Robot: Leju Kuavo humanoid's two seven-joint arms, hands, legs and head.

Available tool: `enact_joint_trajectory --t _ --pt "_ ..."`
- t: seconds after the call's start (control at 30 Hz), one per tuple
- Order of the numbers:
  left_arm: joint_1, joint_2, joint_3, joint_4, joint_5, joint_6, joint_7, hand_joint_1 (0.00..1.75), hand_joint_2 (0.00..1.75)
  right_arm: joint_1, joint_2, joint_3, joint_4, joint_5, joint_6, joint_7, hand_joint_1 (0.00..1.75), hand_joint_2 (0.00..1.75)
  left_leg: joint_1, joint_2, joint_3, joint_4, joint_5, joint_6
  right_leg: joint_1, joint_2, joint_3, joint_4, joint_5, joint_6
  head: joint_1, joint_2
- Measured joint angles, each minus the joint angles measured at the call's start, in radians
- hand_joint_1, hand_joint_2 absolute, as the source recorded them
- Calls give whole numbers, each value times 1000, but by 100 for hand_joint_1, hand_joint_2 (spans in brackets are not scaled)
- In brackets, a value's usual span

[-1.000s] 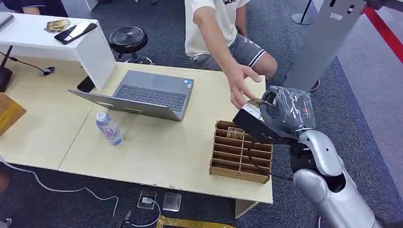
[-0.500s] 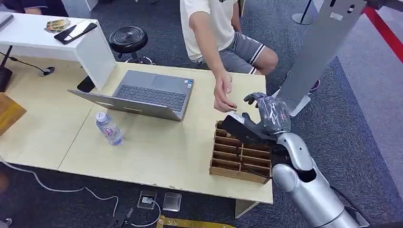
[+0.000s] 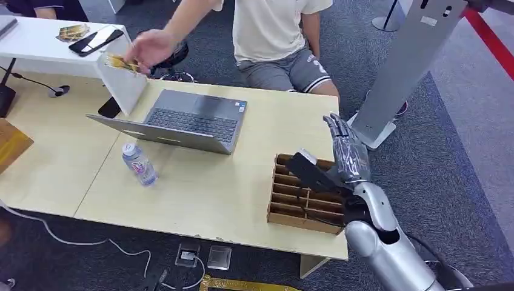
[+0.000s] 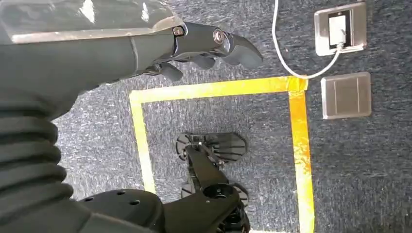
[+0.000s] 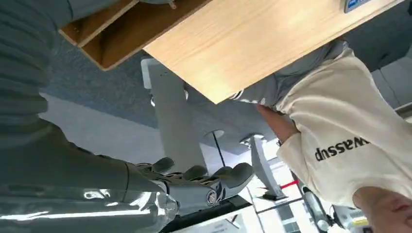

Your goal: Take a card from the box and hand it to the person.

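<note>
Looking at the head view, the card (image 3: pixel 119 62) is pinched in the person's hand (image 3: pixel 147 48) up over the white raised shelf (image 3: pixel 115 66) at the far left corner of the tabletop (image 3: pixel 200 182), so I'd call the handover done; the robot's right hand (image 3: pixel 345 151) hovers with nothing in it, fingers straight and spread, above the far right corner of the box (image 3: pixel 307 195) (that slotted wooden thing sitting at the near right corner of the tabletop); the left hand (image 4: pixel 204 46) hangs down over the carpet, fingers loosely curled in around nothing as far as I can make out.

On handling: the card looks thin, light and fairly stiff, probably a bit slick on its faces; if another one gets pulled, my guess is the edge sticking up out of a slot is the only place to pinch it, thumb on one face and a finger on the other, then lift straight up so it doesn't bend against the dividers; squeeze too hard and it'll likely bow or pop out sideways; I can't tell from here whether any slot has a card left in it.

Other stuff around: a laptop (image 3: pixel 194 118) open mid-table; a water bottle (image 3: pixel 139 163) standing just beside its near left corner.
</note>
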Motion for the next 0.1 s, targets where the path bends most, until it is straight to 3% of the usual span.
enact_joint_trajectory --t 0.1 --pt "7 0 0 0 5 0 -4 0 0 43 -10 -20 -44 -120 -10 -53 0 175 0 0 0 0 0 0 0 0 0 0 0 0 -1 0"
